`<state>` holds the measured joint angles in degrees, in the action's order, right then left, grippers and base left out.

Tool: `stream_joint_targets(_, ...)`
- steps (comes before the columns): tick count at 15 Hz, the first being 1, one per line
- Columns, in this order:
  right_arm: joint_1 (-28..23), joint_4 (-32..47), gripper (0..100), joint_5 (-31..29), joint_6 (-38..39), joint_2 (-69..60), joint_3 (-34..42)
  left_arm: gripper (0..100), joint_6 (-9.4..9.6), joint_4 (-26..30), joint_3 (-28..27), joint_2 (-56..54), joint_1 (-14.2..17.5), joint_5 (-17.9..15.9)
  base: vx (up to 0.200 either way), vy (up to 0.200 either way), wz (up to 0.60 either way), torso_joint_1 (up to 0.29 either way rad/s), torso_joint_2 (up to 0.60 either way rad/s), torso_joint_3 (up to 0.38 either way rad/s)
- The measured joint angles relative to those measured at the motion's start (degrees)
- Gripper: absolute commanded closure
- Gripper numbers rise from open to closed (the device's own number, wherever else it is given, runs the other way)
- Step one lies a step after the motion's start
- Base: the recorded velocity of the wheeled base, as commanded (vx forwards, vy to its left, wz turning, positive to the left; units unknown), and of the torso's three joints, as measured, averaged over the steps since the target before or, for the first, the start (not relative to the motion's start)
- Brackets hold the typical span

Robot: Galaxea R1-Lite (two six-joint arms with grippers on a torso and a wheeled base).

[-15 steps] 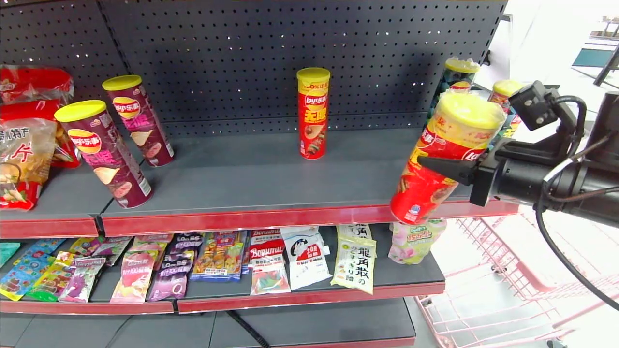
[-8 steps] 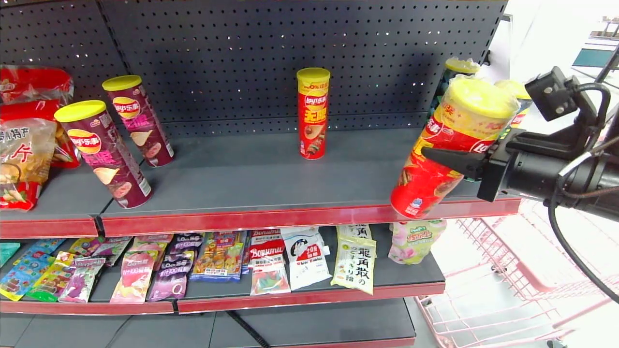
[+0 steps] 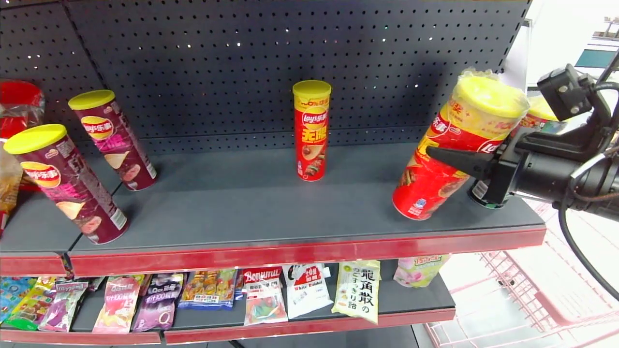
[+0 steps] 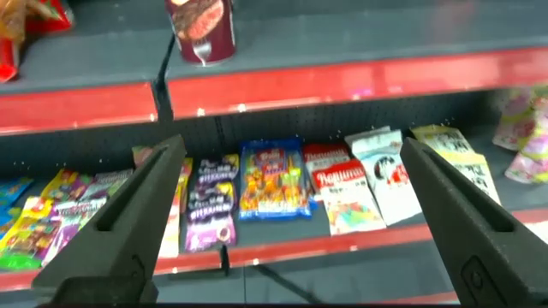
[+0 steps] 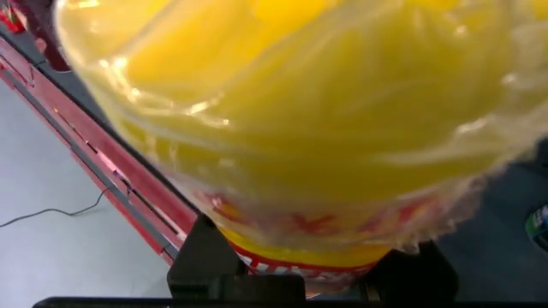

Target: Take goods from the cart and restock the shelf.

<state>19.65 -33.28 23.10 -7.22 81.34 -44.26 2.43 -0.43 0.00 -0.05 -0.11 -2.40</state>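
Mid-placement: held tilted red chip can (image 3: 447, 145) clamped in right gripper (image 3: 454, 162), base at or just above right end of shelf (image 3: 271, 212). Next likely called for righting, seating, release. Carried nothing in wide-open left gripper (image 4: 291, 150).

Dark grey perforated back panel (image 3: 271, 63) rises behind the shelf (image 3: 242, 203), with pinpoints of light showing through some holes. Right of the panel the room is bright, washed white; a teal-topped piece of furniture (image 3: 596, 58) stands far off there. Pale grey floor (image 5: 51, 265), a thin dark cable (image 5: 47, 210) lying across it.
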Motion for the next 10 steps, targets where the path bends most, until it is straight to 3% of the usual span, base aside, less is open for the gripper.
stream_joint_targets(10, 1.1, 0.0, 100, -0.2, -0.1, -1.4, 2.1, 0, -0.65, 0.1, 0.0, 0.0, 0.0, 0.0, 0.000, 0.000, 0.00, 0.000, 0.00, 0.000)
